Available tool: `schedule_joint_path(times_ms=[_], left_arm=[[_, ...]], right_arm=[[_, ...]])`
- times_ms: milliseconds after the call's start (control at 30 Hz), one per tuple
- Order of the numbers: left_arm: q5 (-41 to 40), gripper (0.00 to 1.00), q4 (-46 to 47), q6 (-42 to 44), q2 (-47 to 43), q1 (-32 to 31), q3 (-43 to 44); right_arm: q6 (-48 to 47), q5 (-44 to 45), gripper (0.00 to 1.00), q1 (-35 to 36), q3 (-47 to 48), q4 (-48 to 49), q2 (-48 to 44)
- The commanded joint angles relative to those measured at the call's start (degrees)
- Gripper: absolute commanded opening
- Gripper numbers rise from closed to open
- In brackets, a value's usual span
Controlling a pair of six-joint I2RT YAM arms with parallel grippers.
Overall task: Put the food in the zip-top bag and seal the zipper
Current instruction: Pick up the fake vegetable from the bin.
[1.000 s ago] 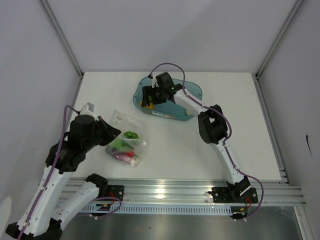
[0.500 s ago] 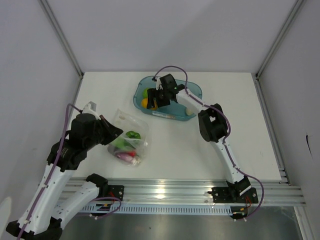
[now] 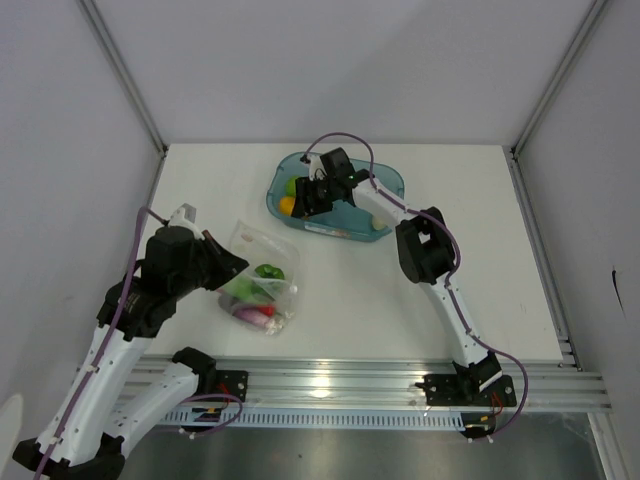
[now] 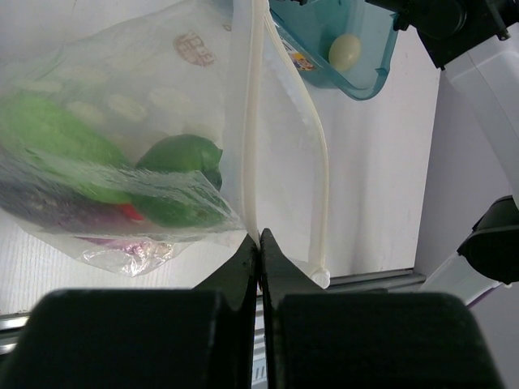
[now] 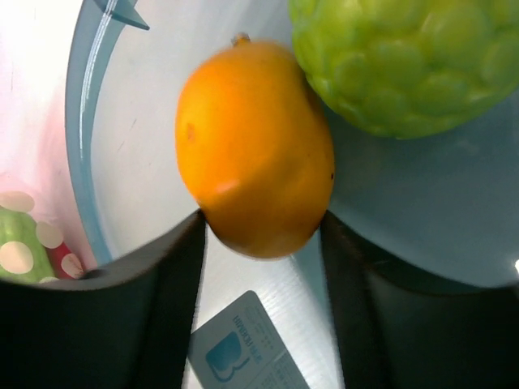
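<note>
Zip-top bag (image 3: 266, 268) sits toward the table's front-left, its mouth edge pinched in the left gripper (image 4: 259, 243), jaws fully together on the zipper (image 4: 256, 121) strip. That is the same clamp as a second ago, and the bag has only nudged slightly. Inside: green peppers (image 4: 174, 174), purple eggplant (image 4: 57, 212), a flash of red chili (image 4: 128, 212). Over by the back edge is the teal tray (image 3: 392, 185), and here's the change: the right gripper (image 5: 261, 231) at the tray's left end has narrowed around the yellow-orange piece (image 5: 251, 138). Its fingers (image 5: 146, 308) sit close against both flanks, but whether it's truly gripped, can't tell. Light green vegetable (image 5: 405, 57) touches that piece; white egg (image 3: 377, 224) lies at the tray's front-right corner.
</note>
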Motion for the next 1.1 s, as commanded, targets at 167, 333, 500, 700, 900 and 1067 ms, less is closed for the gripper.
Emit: schedule_joint_path(times_ms=[167, 333, 500, 700, 900, 1067], left_arm=[[1.6, 0.01, 2.3, 0.9, 0.1, 0.0, -0.4], [1.6, 0.01, 2.3, 1.0, 0.3, 0.0, -0.5], [2.0, 0.01, 2.5, 1.0, 0.3, 0.0, -0.5], [4.5, 0.01, 3.8, 1.4, 1.5, -0.1, -0.5], [8.3, 0.01, 4.3, 1.9, 5.2, 0.0, 0.5], [10.2, 0.01, 4.6, 2.4, 7.2, 0.0, 1.6]], right_arm=[[1.2, -0.2, 0.42, -0.6, 3.4, 1.1, 2.7], [0.6, -0.1, 0.31, -0.6, 2.4, 2.3, 1.6], [-1.0, -1.5, 0.2, -0.7, 0.8, 4.1, -2.4], [-1.4, -0.8, 0.03, -1.6, -3.6, 5.1, -9.3], [-1.5, 0.5, 0.0, -2.7, -8.1, 5.6, -16.9], [-2.0, 3.6, 0.0, -3.6, -11.6, 3.7, -24.1]])
